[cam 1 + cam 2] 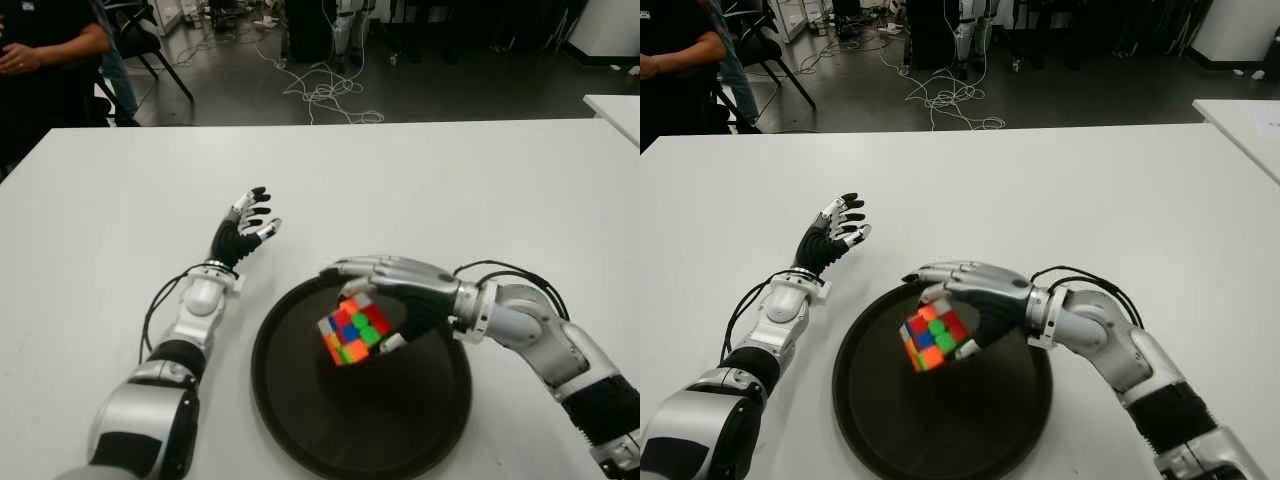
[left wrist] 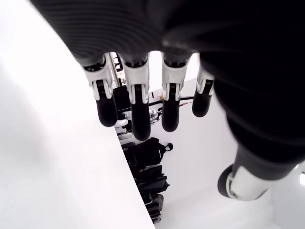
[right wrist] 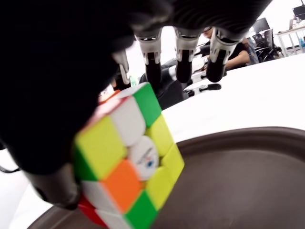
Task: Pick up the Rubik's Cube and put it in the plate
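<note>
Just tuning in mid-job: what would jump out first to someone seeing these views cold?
The bright Rubik's Cube, gripped in the right hand just over the dark round plate at the table's near edge. Next, the left hand, fingers spread and empty, left of the plate above the white table.

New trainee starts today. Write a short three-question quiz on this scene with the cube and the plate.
1. True or false: the Rubik's Cube lies flat on the white table.
2. Which hand holds the cube?
A. left hand
B. right hand
3. Fill in: the cube is held over the dark ____.

Key
1. False: it is gripped above the plate.
2. B; the left hand shows to the plate's left, fingers spread, holding nothing.
3. plate
</note>
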